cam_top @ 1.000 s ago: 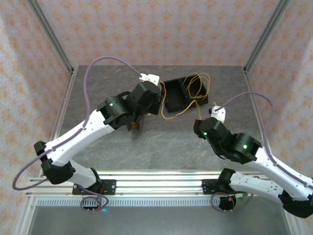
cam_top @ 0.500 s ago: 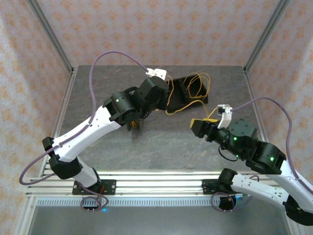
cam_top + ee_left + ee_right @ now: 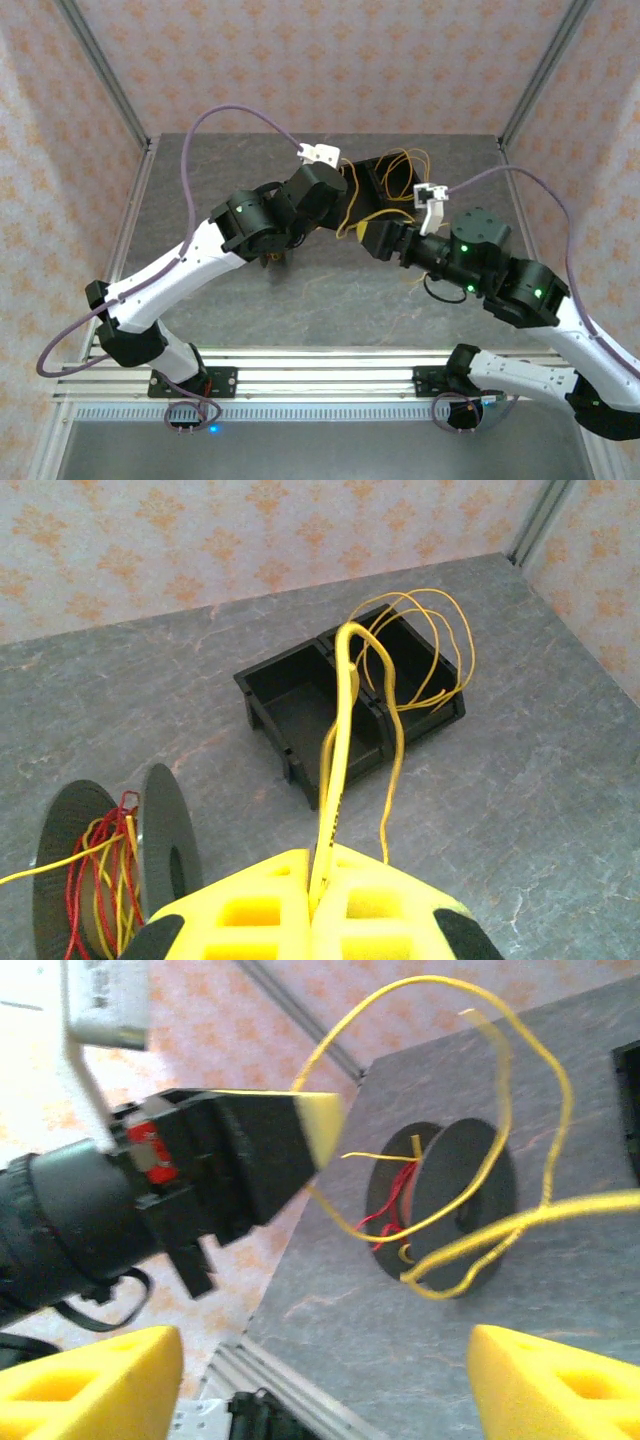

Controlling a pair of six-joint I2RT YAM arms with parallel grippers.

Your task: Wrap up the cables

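The cables [image 3: 421, 648] are thin yellow wires looping out of a black bin [image 3: 300, 695]. My left gripper [image 3: 318, 870] is shut on one yellow strand that runs up towards the bin. A dark grey spool [image 3: 165, 845] stands on edge to its left, with red and yellow wire wound on it. In the top view the left gripper [image 3: 330, 198] hangs beside the bin [image 3: 372, 176], and the right gripper [image 3: 377, 239] sits just to its right. My right gripper [image 3: 325, 1380] is open, nothing between its fingers [image 3: 95, 1372]. It faces the spool [image 3: 455, 1205] and cable loops [image 3: 520, 1228].
The left arm's black wrist and yellow fingertip [image 3: 318, 1125] crowd the upper left of the right wrist view. An aluminium rail [image 3: 320, 375] runs along the table's near edge. Patterned walls enclose the grey table [image 3: 330, 310].
The right arm has swung in from the right side to the table's middle, close to the left gripper, and its jaws have widened. The left gripper shifted slightly towards the bin with the strand.
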